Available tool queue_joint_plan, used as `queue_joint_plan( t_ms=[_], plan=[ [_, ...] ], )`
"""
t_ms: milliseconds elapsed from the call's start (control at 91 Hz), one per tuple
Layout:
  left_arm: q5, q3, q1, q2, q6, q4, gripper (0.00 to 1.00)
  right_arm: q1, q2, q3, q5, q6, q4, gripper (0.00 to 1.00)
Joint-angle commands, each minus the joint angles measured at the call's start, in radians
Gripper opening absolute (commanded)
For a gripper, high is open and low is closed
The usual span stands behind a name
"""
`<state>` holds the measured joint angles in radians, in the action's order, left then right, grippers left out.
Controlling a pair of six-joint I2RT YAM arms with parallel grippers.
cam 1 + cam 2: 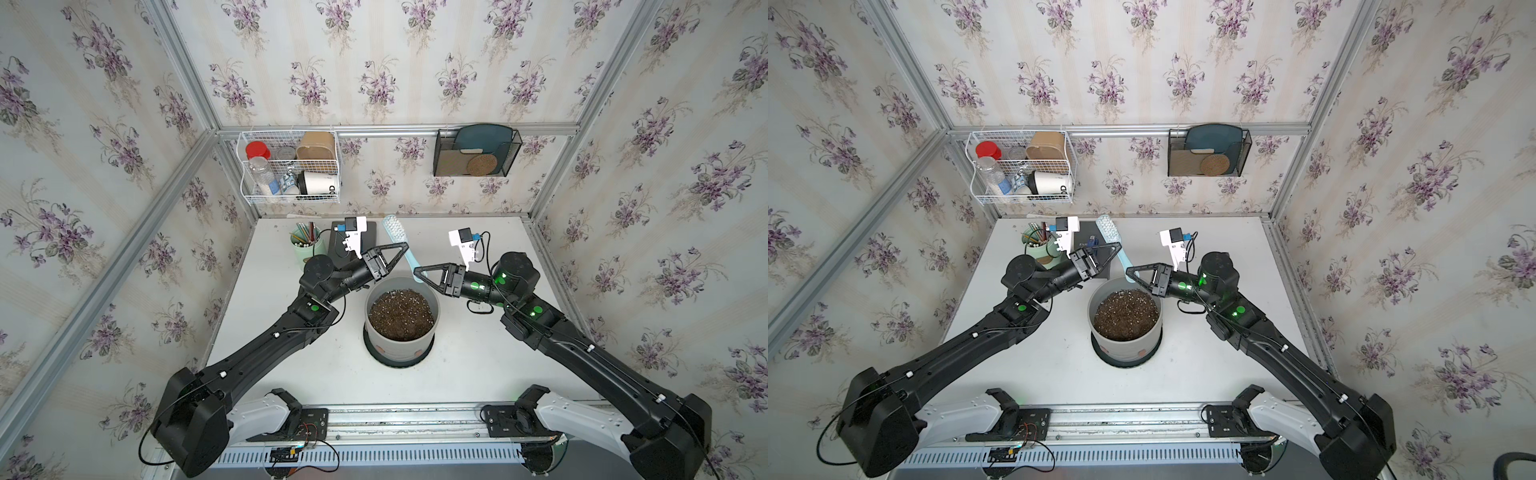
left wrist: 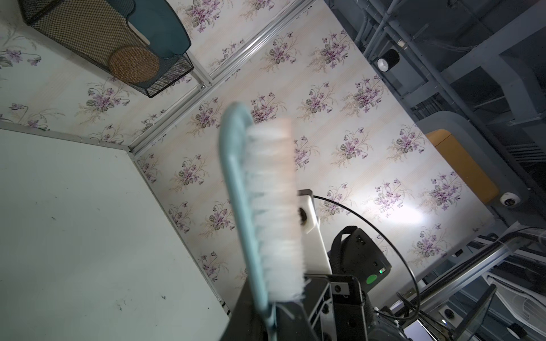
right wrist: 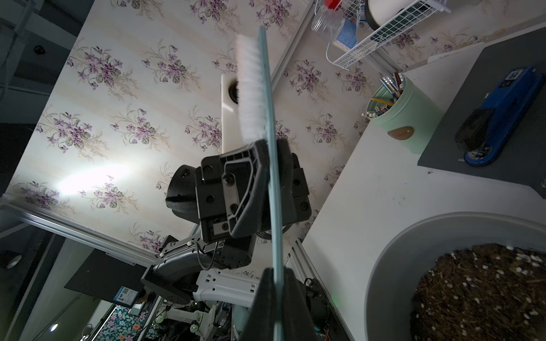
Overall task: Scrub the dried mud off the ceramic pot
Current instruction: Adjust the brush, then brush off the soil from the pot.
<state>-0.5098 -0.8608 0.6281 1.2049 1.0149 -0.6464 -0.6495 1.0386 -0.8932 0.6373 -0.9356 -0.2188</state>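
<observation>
Pale blue plastic brush (image 1: 397, 233), white bristles, held clear of table (image 1: 478, 332), head toward back wall. Left gripper (image 1: 402, 250): opening at handle just below bristles. Right gripper (image 1: 419, 273): clamped on handle's tail end, over pot's far rim. Ceramic pot (image 1: 401, 351): light grey, mid-table on dark saucer (image 1: 399, 365), on near side of both grippers, filled with speckled soil (image 1: 401, 313). Dried mud (image 1: 417, 353): reddish-brown blobs low on near wall, well apart from brush. Mint pencil cup (image 1: 305, 249): back left.
</observation>
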Motion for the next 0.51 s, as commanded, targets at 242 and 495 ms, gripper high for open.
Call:
queue_joint_plan(
  t_ms=[242,495],
  plan=[
    [0.472,-0.327,-0.005,-0.007,-0.662,1.100,0.60,0.003,-0.063,-0.242,-0.799,0.280,0.878,0.00],
    [0.409,-0.298,-0.004,0.089,-0.733,1.208,0.65,-0.005,-0.128,-0.055,-0.866,0.177,1.117,0.00]
  ],
)
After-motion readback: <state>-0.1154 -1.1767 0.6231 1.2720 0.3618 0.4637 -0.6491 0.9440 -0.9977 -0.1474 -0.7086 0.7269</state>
